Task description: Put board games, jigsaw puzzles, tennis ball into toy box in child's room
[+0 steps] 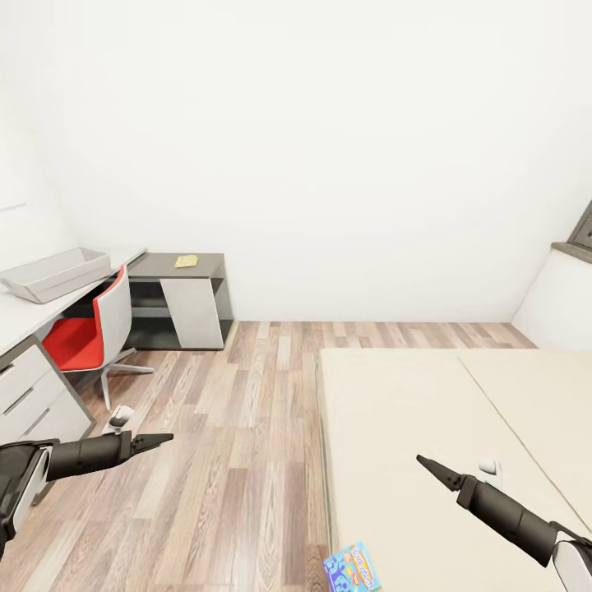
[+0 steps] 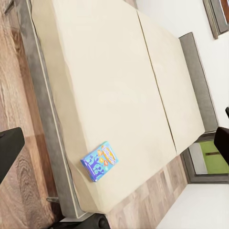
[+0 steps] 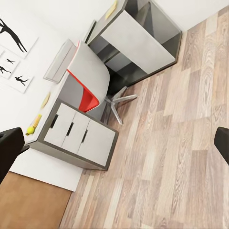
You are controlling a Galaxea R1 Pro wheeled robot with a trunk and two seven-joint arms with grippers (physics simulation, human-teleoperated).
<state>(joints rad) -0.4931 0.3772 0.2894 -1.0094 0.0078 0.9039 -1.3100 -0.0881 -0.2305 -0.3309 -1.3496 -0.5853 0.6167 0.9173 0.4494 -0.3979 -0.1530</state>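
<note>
Wood flooring runs between desk and bed. Both arms reach forward, low and level. The left gripper hangs over the floor, the right gripper over the mattress; both look wide open, holding nothing. One board game lies at the bed's near edge. The toy box sits on the desk's far end.
</note>
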